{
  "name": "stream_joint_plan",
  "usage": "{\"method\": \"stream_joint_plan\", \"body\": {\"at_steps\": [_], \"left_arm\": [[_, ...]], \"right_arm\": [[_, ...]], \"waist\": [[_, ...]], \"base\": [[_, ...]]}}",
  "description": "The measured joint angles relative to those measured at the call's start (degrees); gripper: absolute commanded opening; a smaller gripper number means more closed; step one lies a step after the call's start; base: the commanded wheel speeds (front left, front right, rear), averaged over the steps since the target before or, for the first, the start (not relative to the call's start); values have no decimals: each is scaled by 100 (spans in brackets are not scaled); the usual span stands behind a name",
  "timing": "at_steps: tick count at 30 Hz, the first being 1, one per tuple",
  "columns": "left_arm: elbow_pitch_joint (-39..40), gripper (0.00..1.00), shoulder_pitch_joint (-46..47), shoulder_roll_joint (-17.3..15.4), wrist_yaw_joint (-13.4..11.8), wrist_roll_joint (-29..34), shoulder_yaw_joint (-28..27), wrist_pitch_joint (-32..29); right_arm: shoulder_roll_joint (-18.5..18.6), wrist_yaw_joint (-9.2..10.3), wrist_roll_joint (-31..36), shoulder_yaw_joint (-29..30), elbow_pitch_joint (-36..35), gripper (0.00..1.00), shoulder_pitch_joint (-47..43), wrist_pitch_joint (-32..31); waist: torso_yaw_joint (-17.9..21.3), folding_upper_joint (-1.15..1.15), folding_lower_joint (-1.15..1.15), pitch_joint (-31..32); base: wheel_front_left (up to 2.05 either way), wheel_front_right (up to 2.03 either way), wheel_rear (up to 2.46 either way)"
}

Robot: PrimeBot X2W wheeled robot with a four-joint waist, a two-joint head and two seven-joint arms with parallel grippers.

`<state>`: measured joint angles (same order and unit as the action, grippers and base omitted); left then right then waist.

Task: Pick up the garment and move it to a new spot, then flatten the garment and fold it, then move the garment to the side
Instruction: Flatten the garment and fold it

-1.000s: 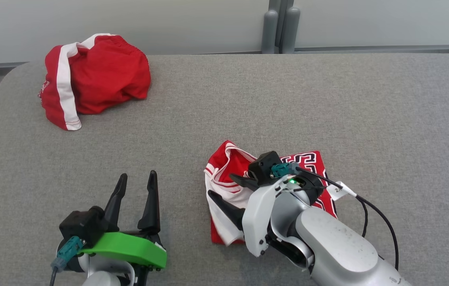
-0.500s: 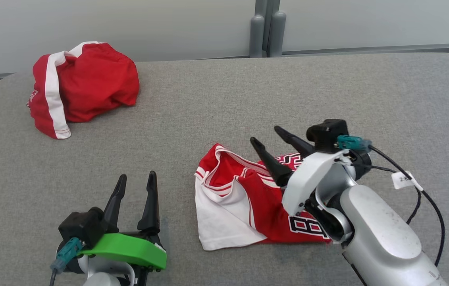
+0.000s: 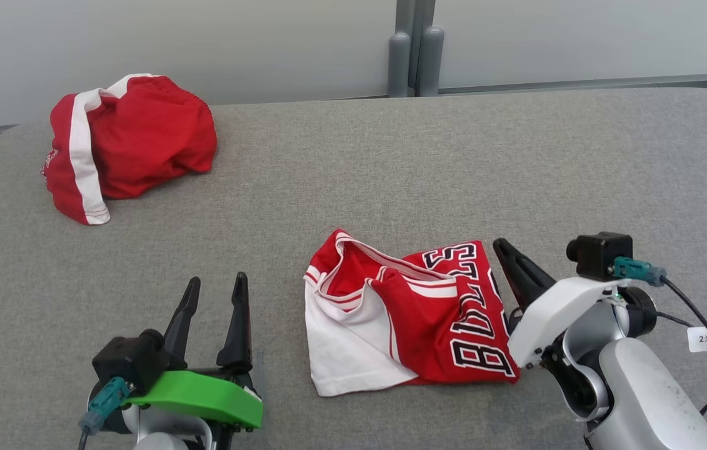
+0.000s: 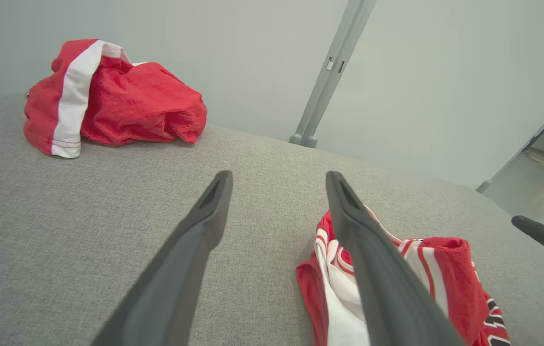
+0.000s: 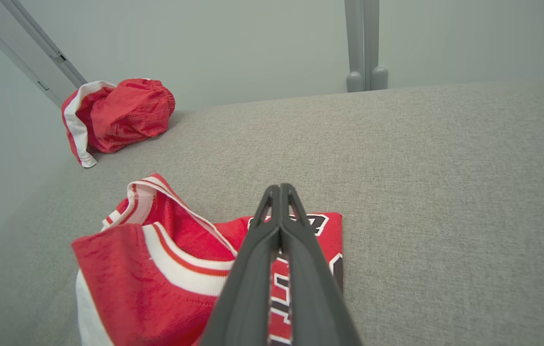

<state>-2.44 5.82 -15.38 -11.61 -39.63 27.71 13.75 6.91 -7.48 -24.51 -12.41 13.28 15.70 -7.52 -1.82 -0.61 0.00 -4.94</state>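
Left gripper (image 3: 217,281) sits low by the front edge of the bench (image 3: 391,162), left of centre, two dark fingers spread wide and pointing away, green wrist cover (image 3: 203,394) behind them. Right gripper (image 3: 503,247) is over at the front right, fingers pressed tight together, angled away and leftward, pale forearm (image 3: 641,400) behind.

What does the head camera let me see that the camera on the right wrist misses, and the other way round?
Head view's extras: the left gripper, open, on its green mount, the right arm's pale shell and a white cable tag. Right wrist view's extras: a close look along the right gripper, its two fingers pressed together at the tips, and a slanted grey bar. Shared: the jersey, the bunched red shorts, the grey table and the upright posts.
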Motion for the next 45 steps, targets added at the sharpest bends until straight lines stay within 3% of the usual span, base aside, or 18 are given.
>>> {"method": "stream_joint_plan", "body": {"at_steps": [6,16,26,34,40,45], "left_arm": [[36,100,-23,-33,-26,1,15,-15],[91,100,-23,-85,-59,4,35,-57],[123,100,-40,-109,-101,-5,5,-54],[135,100,-34,-118,-102,-15,-19,-33],[124,100,-30,-113,-109,-18,-40,-22],[118,100,-28,-112,-110,-20,-53,-7]], "right_arm": [[-96,0,-70,68,353,0,-202,114],[-211,0,-237,-387,1247,0,76,433],[-332,0,-415,-1504,1703,0,419,548],[-400,0,-572,-2808,2136,0,660,648],[-402,0,-653,-3414,2350,0,781,800],[-403,0,-757,-3498,2370,0,1056,1125]], "waist": [[-92,0,0,-18],[-346,0,0,-57],[-501,0,0,-46],[-556,0,0,-81],[-553,0,0,-106],[-517,0,0,-105]], "base": [[0,0,0],[0,0,0],[0,0,0],[0,0,0],[0,0,0],[0,0,0]]}}
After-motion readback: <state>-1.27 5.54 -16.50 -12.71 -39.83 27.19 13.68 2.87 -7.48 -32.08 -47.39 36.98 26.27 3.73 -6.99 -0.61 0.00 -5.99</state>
